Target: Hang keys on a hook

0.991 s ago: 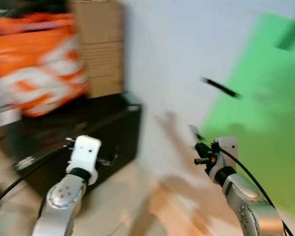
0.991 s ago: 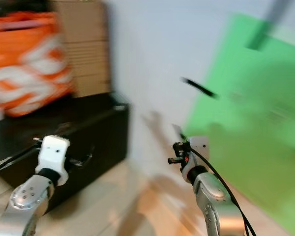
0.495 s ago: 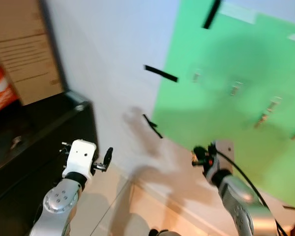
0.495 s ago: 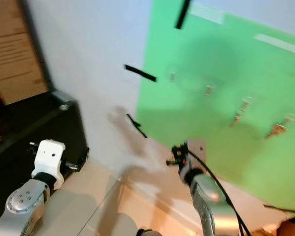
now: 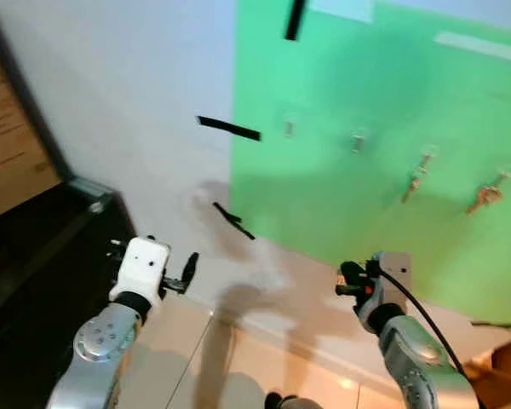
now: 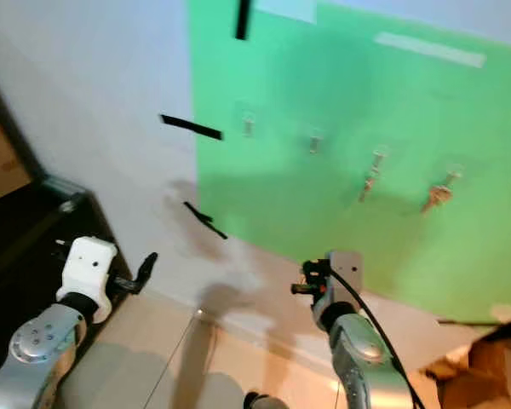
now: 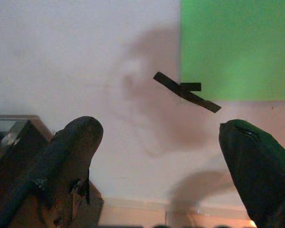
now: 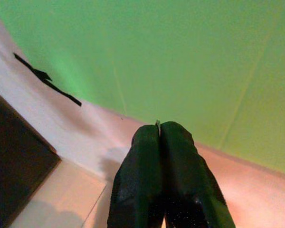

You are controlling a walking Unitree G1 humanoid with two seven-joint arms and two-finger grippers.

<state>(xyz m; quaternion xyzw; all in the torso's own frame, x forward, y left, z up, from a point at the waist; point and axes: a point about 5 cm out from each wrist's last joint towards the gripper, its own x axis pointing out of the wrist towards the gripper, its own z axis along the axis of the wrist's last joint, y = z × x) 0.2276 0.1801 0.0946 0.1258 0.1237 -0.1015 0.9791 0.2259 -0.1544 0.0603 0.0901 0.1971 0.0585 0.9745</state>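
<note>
Green wall sheet (image 5: 383, 170) with small hooks (image 6: 313, 141) has swung fully into view above the pinched-shut right gripper (image 8: 160, 137); left gripper (image 7: 161, 156) gapes wide.

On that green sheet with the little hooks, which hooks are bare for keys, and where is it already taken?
On the green sheet, the two leftmost hooks look bare, beside the black tape strip. The two hooks to their right are taken: keys and another bunch hang there. Below the row the sheet is bare.
</note>
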